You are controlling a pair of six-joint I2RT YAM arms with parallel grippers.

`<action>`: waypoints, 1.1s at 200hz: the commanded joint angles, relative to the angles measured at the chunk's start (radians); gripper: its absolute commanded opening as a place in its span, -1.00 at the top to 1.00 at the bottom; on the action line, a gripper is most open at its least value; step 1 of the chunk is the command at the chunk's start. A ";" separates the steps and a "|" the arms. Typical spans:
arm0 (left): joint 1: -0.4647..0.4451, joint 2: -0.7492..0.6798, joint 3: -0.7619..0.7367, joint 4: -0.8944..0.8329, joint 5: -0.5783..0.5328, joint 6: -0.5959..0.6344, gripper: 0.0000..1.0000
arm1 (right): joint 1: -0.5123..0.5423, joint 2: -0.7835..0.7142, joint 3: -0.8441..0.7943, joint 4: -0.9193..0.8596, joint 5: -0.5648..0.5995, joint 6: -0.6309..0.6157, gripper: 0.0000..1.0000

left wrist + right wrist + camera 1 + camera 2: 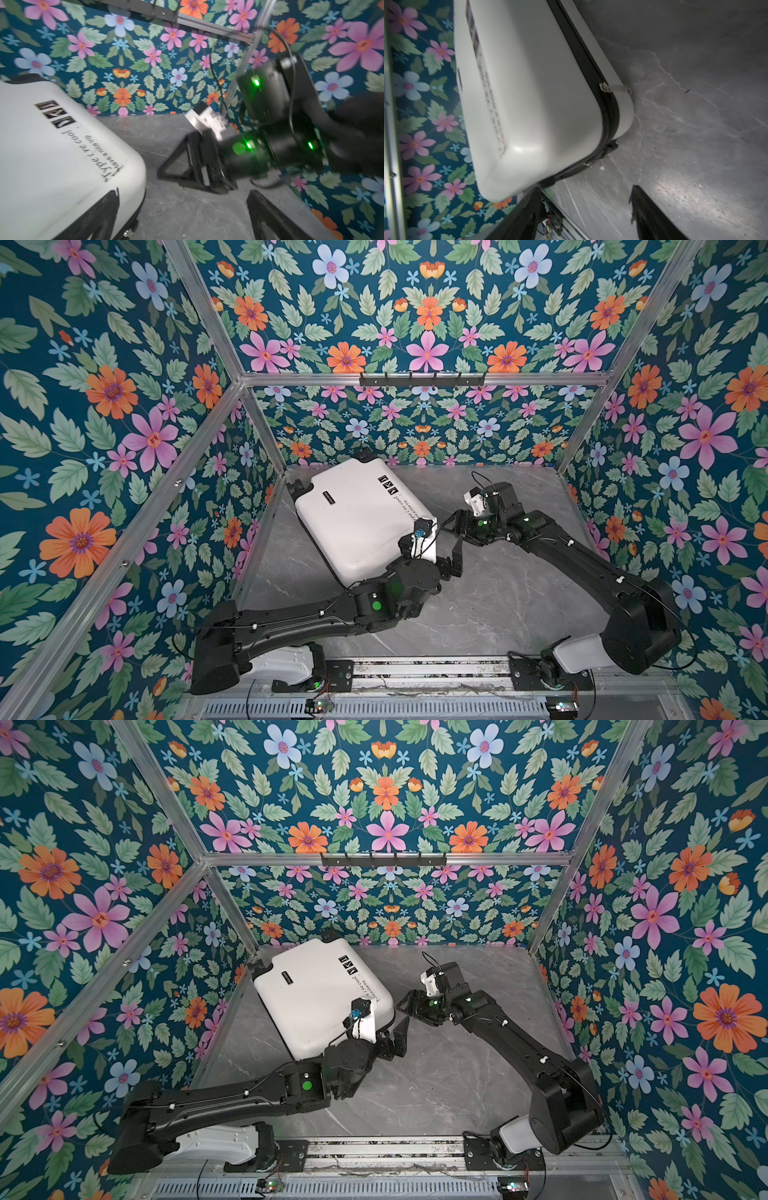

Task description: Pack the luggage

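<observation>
The luggage (357, 518) (311, 1002) lies flat and closed on the grey marble table (498, 597), turned askew at the back left, white shell up, with black text and three square icons. Its black zipper band with a metal pull (604, 87) shows in the right wrist view. My left gripper (452, 558) (185, 218) is open at the luggage's near right corner, one finger (99, 214) over the white shell (62, 155). My right gripper (453, 526) (583, 214) is open beside the same corner of the shell (529, 93), holding nothing.
Flowered walls on aluminium posts close in the table on three sides. A black hook rail (422, 380) hangs on the back crossbar. Both arm bases sit on a metal rail (428, 672) along the front edge. The two grippers stand close together.
</observation>
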 commanded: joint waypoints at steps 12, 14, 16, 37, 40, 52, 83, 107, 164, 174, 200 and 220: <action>0.143 -0.077 0.115 -0.647 -0.121 -0.367 -0.98 | 0.105 -0.105 -0.179 0.072 0.056 -0.139 -0.33; 0.164 -0.087 0.114 -0.663 -0.114 -0.384 -0.98 | 0.114 -0.113 -0.194 0.089 0.063 -0.139 -0.33; 0.183 -0.096 0.111 -0.673 -0.102 -0.396 -0.98 | 0.123 -0.122 -0.204 0.107 0.074 -0.139 -0.33; 0.326 -0.194 0.057 -0.686 -0.033 -0.422 -0.96 | 0.207 -0.170 -0.328 0.294 0.166 -0.155 -0.38; 0.341 -0.202 0.054 -0.688 -0.026 -0.422 -0.95 | 0.214 -0.171 -0.340 0.317 0.176 -0.157 -0.38; 0.399 -0.210 0.061 -0.707 -0.004 -0.413 -0.95 | 0.228 -0.160 -0.369 0.393 0.200 -0.166 -0.37; 0.483 -0.147 0.128 -0.699 0.058 -0.342 -0.97 | 0.228 -0.100 -0.443 0.674 0.209 -0.196 -0.13; 0.510 -0.125 0.119 -0.632 0.096 -0.318 -0.97 | 0.229 -0.023 -0.423 0.767 0.198 -0.234 -0.03; 0.557 -0.101 0.081 -0.503 0.140 -0.319 -0.96 | 0.230 0.112 -0.361 0.832 0.211 -0.243 0.07; 0.565 -0.092 0.086 -0.493 0.151 -0.310 -0.97 | 0.229 0.122 -0.364 0.840 0.211 -0.239 0.07; 0.580 -0.081 0.101 -0.477 0.167 -0.288 -0.96 | 0.230 0.148 -0.379 0.854 0.208 -0.231 0.08; 0.593 -0.073 0.113 -0.465 0.185 -0.273 -0.96 | 0.230 0.169 -0.384 0.859 0.203 -0.223 0.12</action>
